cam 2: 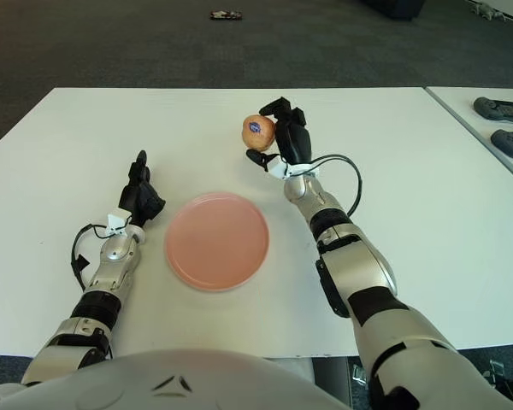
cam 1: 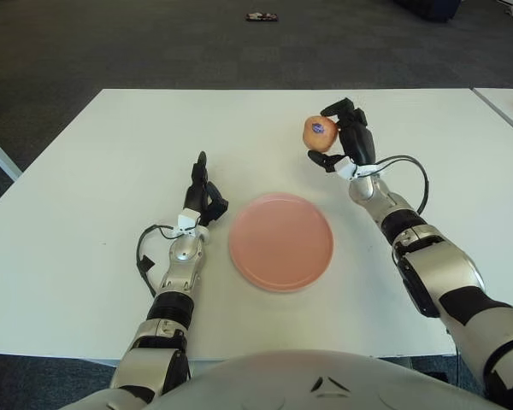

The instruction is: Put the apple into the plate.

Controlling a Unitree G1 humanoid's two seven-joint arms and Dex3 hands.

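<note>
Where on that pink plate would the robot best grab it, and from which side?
Probably the pink plate at its left rim, coming from the left: it lies flat and shallow, so only the raised edge gives fingers a hold. The left hand shows beside that rim holding nothing, while the right hand is busy holding the apple up.

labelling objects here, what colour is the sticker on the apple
Dark blue, on the orange-red apple held in the right hand; clearest in the left eye view.

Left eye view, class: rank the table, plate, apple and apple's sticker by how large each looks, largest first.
1. table
2. plate
3. apple, held in the right hand, above the table
4. sticker

The apple's height brings it nearer the camera, but the order is clear.
</note>
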